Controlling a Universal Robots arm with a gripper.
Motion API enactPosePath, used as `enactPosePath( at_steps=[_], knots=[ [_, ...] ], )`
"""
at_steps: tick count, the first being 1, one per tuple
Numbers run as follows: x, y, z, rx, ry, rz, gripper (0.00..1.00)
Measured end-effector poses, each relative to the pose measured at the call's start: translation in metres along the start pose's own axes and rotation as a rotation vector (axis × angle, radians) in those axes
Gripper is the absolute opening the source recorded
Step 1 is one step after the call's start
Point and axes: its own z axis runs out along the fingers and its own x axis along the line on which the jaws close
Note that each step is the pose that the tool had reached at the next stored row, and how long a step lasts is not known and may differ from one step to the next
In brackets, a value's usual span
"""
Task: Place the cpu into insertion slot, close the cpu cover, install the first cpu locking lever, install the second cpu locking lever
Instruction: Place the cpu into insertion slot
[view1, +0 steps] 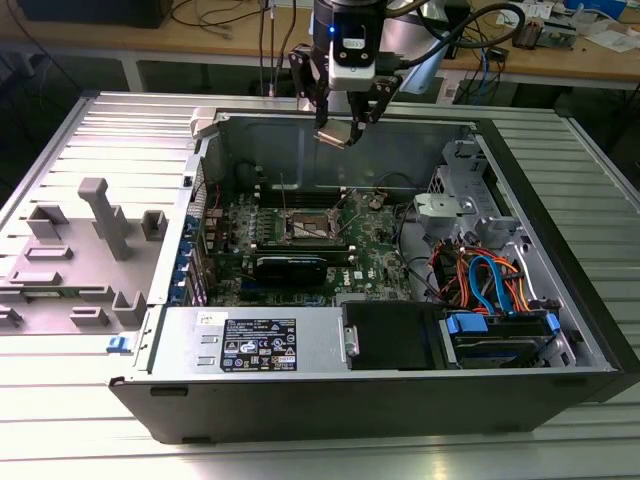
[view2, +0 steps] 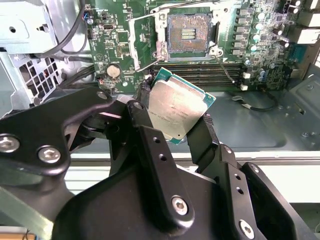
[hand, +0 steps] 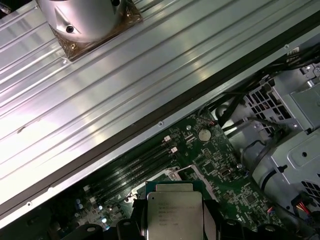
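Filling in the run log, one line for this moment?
claw: shut on cpu | cpu: held in air above motherboard, not seated | insertion slot: empty, contacts exposed

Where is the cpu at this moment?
The cpu is clamped in the gripper, in the air above the far wall of the open case in the exterior view, not in the insertion slot.

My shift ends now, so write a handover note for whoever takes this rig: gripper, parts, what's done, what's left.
Gripper: shut on the small square silver-topped cpu, held in the air above the open black computer case.
Square silver-bordered insertion slot on the green motherboard: empty, contact field bare.
Done: cpu picked up.
Left: seating the cpu, closing the cover, latching both thin wire locking levers.
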Motion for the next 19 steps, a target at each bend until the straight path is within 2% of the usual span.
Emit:
enactPosePath(
  at_steps=[19],
  knots=[
    [0.0000, 0.0000, 0.0003, -0.0012, -0.0057, 0.067, 0.54]
  ],
)
